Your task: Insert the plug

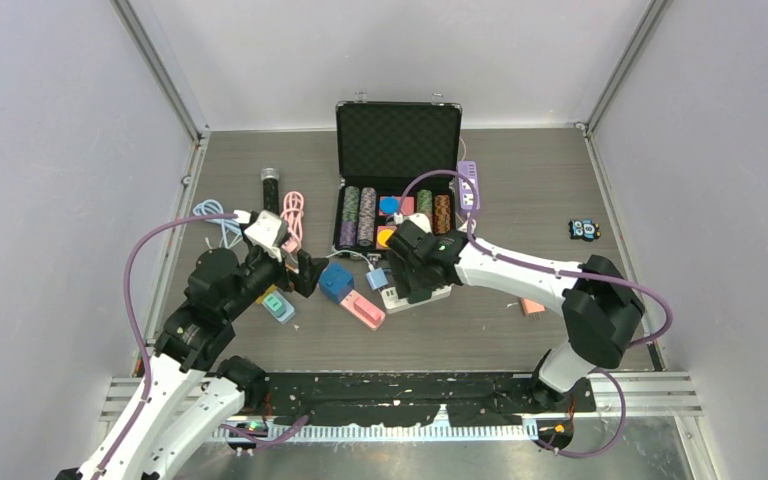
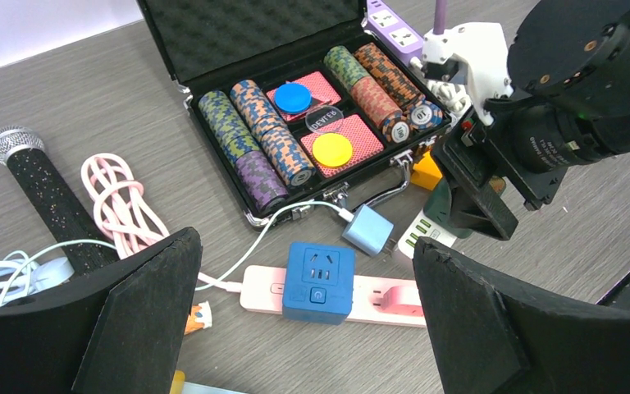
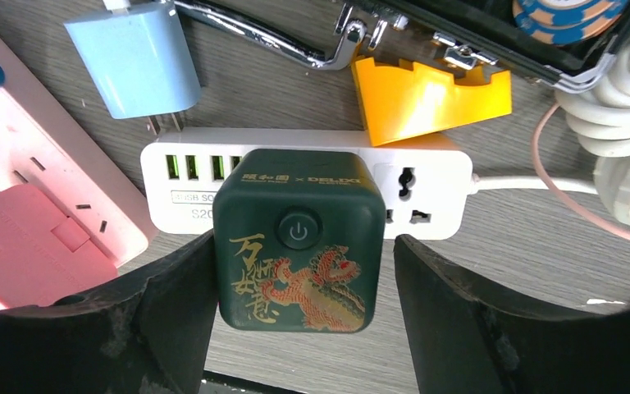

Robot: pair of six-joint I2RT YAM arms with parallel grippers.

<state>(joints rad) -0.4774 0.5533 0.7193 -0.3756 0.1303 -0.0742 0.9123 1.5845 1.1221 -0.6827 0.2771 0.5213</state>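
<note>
**A:** Since the green cube plug (image 3: 299,238) fills the centre of the right wrist view, where exactly does it sit?

**B:** On the white power strip (image 3: 426,176), covering its middle, just right of the row of green ports. How deep its pins go, I cannot tell.

**A:** And the right gripper (image 3: 303,248)?

**B:** Jaws apart, one on either side of the cube. The lower-left finger (image 3: 156,312) is right at the cube's side. The lower-right one shows a thin gap, so there is no clamp.

**A:** The left gripper (image 2: 305,245)?

**B:** Spread wide with nothing between its fingers. It hangs over the blue cube (image 2: 318,281), which sits on the pink strip (image 2: 385,300) at the bottom centre of its view.

**A:** What are the neighbours in the right wrist view?

**B:** A light blue charger (image 3: 135,57) lies at upper left. A yellow wedge (image 3: 426,94) sits above the white strip, just beside the open chip case (image 1: 397,140).
</note>
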